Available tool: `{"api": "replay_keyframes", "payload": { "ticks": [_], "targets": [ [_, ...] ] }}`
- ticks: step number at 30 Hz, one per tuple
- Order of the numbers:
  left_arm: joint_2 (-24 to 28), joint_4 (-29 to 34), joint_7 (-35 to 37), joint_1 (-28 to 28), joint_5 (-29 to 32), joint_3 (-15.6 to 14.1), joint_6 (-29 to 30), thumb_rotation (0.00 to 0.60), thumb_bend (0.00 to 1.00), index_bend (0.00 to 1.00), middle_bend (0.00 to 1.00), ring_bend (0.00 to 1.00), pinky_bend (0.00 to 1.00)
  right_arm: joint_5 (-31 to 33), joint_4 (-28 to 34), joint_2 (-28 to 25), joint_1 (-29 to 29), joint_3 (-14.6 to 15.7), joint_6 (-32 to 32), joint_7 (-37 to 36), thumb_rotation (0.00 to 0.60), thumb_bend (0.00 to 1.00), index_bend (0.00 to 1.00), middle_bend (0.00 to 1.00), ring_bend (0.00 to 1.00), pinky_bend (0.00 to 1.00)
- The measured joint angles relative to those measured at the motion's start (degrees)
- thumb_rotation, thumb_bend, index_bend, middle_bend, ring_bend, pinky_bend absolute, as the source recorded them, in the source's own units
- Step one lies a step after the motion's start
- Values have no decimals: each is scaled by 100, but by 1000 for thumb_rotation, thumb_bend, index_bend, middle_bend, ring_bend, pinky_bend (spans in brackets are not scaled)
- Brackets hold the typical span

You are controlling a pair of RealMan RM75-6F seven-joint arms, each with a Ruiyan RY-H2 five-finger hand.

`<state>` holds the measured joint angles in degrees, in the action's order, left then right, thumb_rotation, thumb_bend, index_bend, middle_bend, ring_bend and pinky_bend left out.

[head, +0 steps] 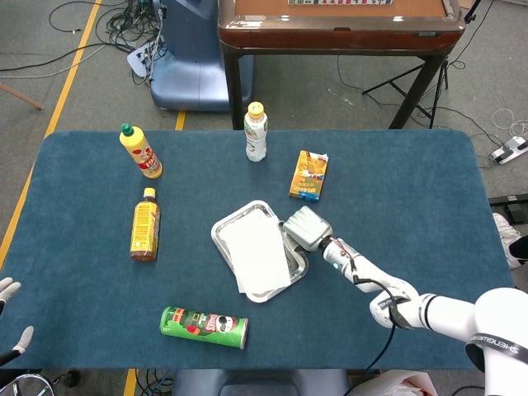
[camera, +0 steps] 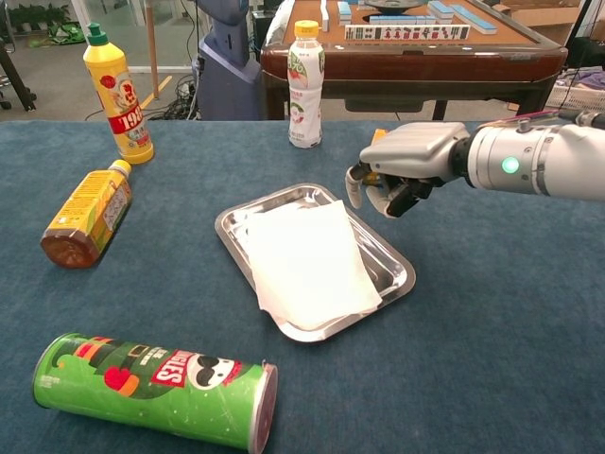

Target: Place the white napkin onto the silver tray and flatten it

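Chest view: flat white napkin (camera: pixel 307 260) covers shiny rectangular silver tray (camera: pixel 397 274).

**Colours on the blue table**

The table (head: pixel 412 181) wears a deep teal-blue cloth. At frame centre a white napkin (camera: pixel 307 255) lies on a shiny silver tray (camera: pixel 392 270). The right hand (camera: pixel 402 165) is pale grey with a green light on its silver-white wrist. At lower left lies a green crisp tube (camera: pixel 151 390) with red lettering. At upper left stands a yellow bottle (camera: pixel 115 95) with a green cap and red label; below it lies an amber bottle (camera: pixel 85 213) with a yellow label. At top centre stands a white bottle (camera: pixel 304 85) with a yellow cap. An orange carton (head: pixel 308 175) lies right of centre. The left hand (head: pixel 10 318) shows white at the far lower left.
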<state>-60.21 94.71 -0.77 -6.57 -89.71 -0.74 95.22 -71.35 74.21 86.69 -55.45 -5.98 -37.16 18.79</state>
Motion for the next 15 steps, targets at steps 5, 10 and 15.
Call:
{"api": "replay_keyframes", "payload": {
  "ticks": [5,10,15],
  "targets": [
    [-21,-21,12,17,22,6,-35,600,274,174,148,140,0,255,-191,162,-68,-15,74,170,400,838,378,1000,1000,1000],
    [-18,-28,26,10,44,15,-27,600,274,174,148,140,0,453,-492,394,-156,-47,153,255,400,837,379,1000,1000,1000],
    [-15,-61,59,-5,70,14,-25,600,274,174,148,139,0,565,-759,610,-252,-85,220,280,400,838,379,1000,1000,1000]
  ]
}}
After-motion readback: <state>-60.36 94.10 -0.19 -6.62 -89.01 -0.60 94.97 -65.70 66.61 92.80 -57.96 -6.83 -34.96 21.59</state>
